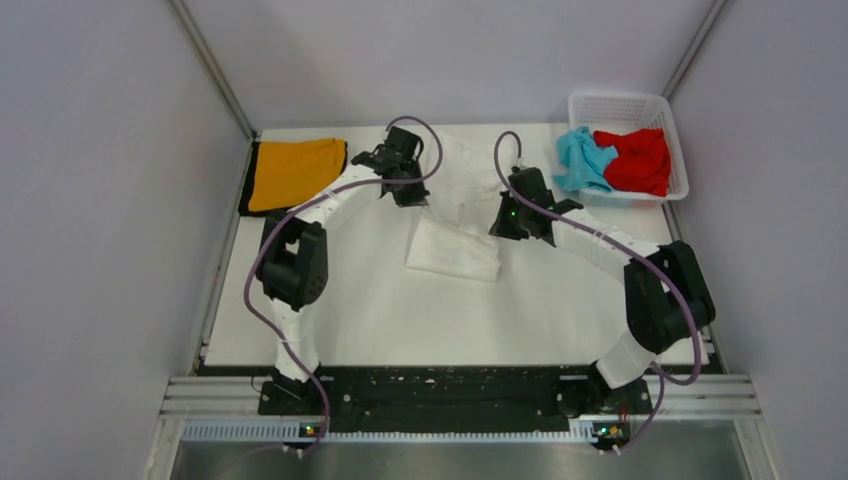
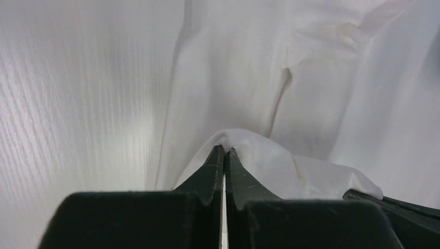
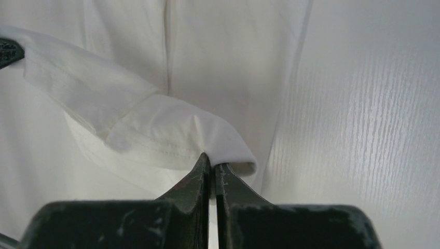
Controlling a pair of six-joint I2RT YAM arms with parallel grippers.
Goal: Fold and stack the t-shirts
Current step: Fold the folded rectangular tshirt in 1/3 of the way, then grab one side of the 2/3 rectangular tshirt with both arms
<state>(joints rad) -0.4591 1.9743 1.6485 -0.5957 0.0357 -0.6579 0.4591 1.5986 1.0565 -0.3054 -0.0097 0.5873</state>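
Top external view: white shirt point(image 1: 455, 245) is seen mid-tabletop point(image 1: 450, 330), between the two arms and partly bunched. Left gripper point(image 2: 224, 150) is pressed together on a raised fold of its cloth. Right gripper point(image 3: 210, 158) is likewise pinched on a hemmed edge, lifted off the layer below. The step in hand is judged to be a fold of the white shirt, not yet laid down.

The next move likely calls for both pinched edges to be carried across together, kept level, laid flat and then let go.

The shirt's long axis is judged to run far-to-near, with the near end skewed slightly left; the collar end cannot be told. Orange shirt point(image 1: 295, 172) is lying folded at the far left corner. Blue shirt point(image 1: 583, 160) and red shirt point(image 1: 635, 160) are heaped in basket point(image 1: 620, 98), far right, not yet folded.
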